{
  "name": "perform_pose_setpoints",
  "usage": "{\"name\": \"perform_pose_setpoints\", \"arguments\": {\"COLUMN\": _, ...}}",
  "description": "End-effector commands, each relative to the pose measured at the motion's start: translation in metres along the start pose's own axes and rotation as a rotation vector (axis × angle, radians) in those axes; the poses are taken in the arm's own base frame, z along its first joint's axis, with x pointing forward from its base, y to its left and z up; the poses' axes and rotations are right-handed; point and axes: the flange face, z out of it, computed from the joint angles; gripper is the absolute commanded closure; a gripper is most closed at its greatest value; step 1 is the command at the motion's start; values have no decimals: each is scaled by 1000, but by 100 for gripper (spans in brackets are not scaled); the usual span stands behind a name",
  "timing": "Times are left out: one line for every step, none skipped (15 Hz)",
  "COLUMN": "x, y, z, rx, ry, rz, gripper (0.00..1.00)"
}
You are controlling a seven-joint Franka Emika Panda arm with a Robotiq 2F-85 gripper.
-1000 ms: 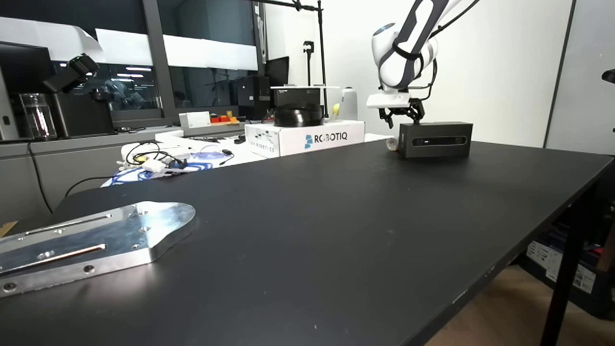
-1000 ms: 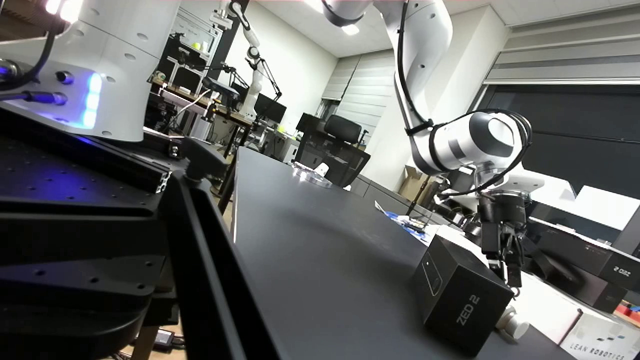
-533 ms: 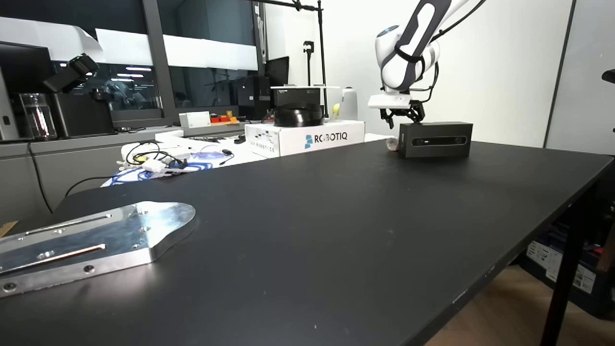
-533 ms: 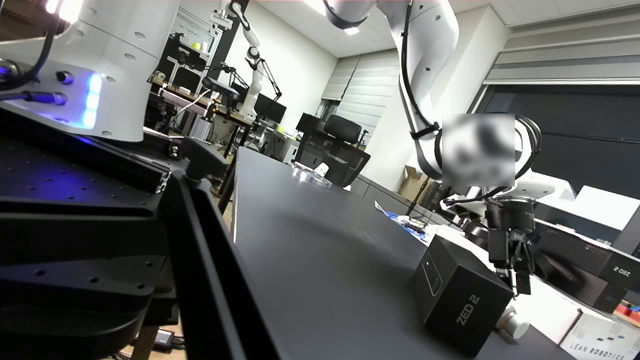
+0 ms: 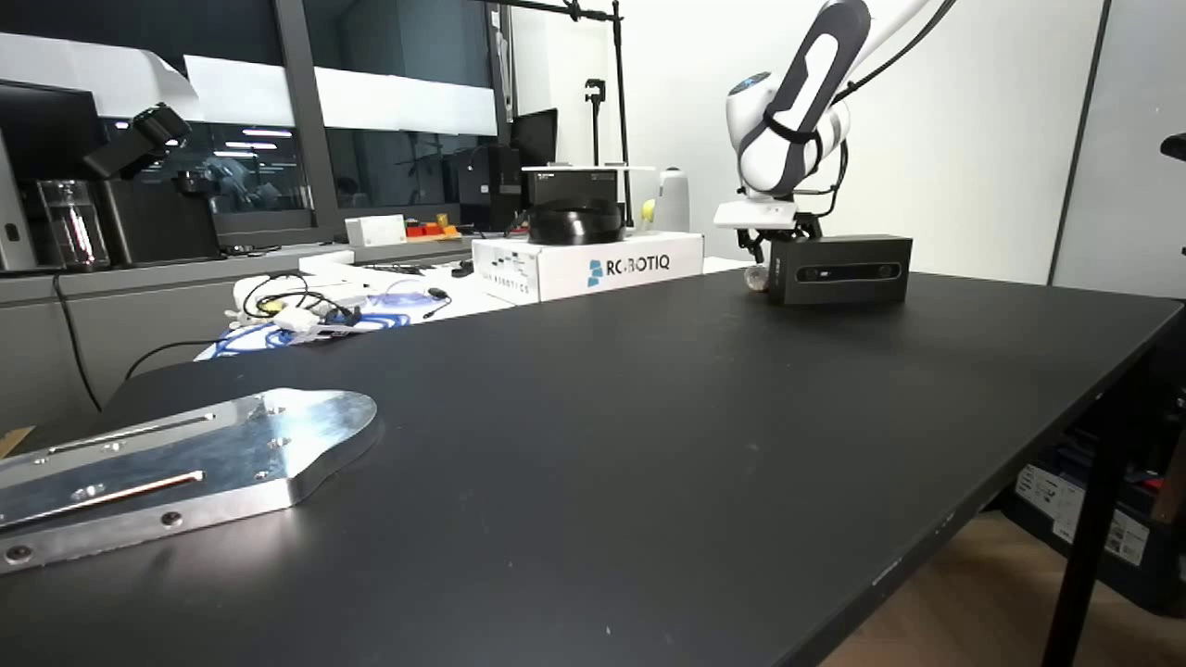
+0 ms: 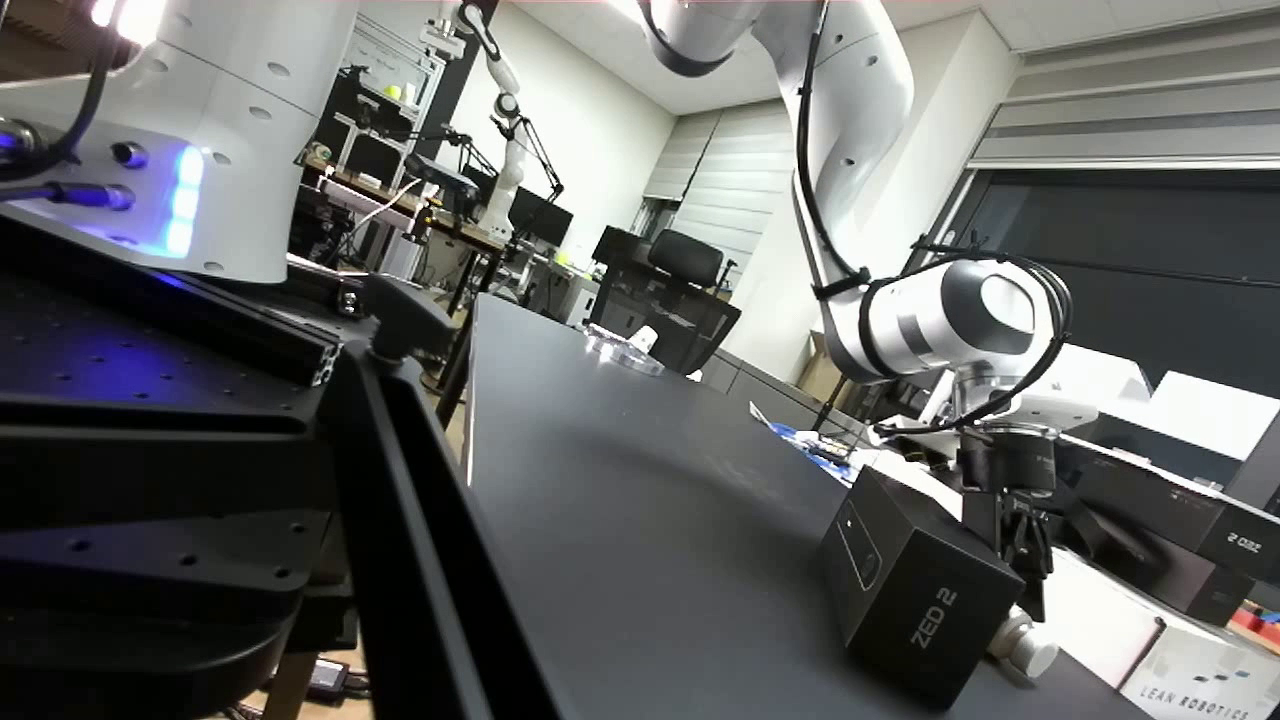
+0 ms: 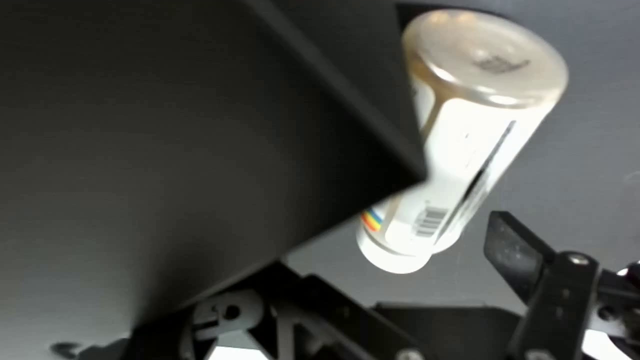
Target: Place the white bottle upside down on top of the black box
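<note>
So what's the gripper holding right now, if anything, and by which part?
Nothing: the gripper is open, and the white bottle lies beside the black box, clear of the one fingertip showing in the wrist view.

White bottle [image 6: 1026, 647] partly hidden behind black box [image 6: 920, 590]; gripper [image 6: 1013, 575] near, contact unclear.

Count: 1 black table [image 5: 574, 445], on it 1 black box [image 5: 839, 283], 1 white bottle [image 7: 462, 150], 1 metal plate [image 5: 232, 445].
1 gripper [image 6: 1022, 565]. In an exterior view, 1 near robot arm [image 6: 860, 120] + 1 background robot arm [image 6: 513, 155], so 2 total. Same view: 1 office chair [image 6: 687, 258]. Also 1 ROBOTIQ carton [image 5: 611, 269]; 1 barcode [image 7: 430, 221] on the white bottle.
</note>
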Motion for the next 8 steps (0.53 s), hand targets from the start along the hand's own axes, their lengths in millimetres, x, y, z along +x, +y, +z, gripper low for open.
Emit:
{"name": "perform_pose_setpoints", "arguments": {"x": -9, "y": -6, "z": 4, "rx": 11, "ry": 6, "rz": 7, "gripper": 19}}
{"name": "perform_pose_setpoints", "arguments": {"x": -12, "y": -7, "z": 5, "rx": 18, "ry": 5, "rz": -2, "gripper": 25}}
{"name": "perform_pose_setpoints", "arguments": {"x": -15, "y": -7, "z": 4, "rx": 24, "ry": 5, "rz": -3, "gripper": 31}}
{"name": "perform_pose_setpoints", "arguments": {"x": -17, "y": -8, "z": 4, "rx": 32, "ry": 7, "rz": -5, "gripper": 40}}
{"name": "perform_pose_setpoints", "arguments": {"x": -19, "y": -9, "z": 3, "rx": 37, "ry": 6, "rz": -8, "gripper": 47}}
{"name": "perform_pose_setpoints", "arguments": {"x": -21, "y": -11, "z": 1, "rx": 45, "ry": 7, "rz": -12, "gripper": 55}}
{"name": "perform_pose_setpoints", "arguments": {"x": -23, "y": -12, "z": -1, "rx": 51, "ry": 5, "rz": -15, "gripper": 61}}
{"name": "perform_pose_setpoints", "arguments": {"x": -24, "y": -14, "z": -5, "rx": 58, "ry": 3, "rz": -17, "gripper": 68}}
